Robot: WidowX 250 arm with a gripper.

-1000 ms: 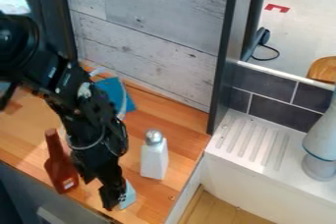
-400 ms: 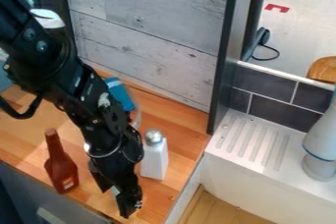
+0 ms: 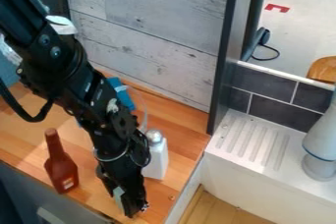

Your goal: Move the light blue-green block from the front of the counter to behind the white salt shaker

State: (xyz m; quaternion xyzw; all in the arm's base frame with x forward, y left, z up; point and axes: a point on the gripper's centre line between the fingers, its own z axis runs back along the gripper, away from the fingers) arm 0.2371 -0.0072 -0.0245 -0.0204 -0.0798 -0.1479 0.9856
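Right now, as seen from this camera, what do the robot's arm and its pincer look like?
The arm is black, with chunky, rounded joints and small pale markings. A black cable loops beside it, and a thin pale band wraps it above the black pincer.

Gray plank wall [image 3: 144, 31] — dark tiles [image 3: 275, 107] beside it, right.

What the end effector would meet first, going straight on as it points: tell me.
Likely the wooden counter, near its front edge, though how high the end effector hangs above it is unclear.
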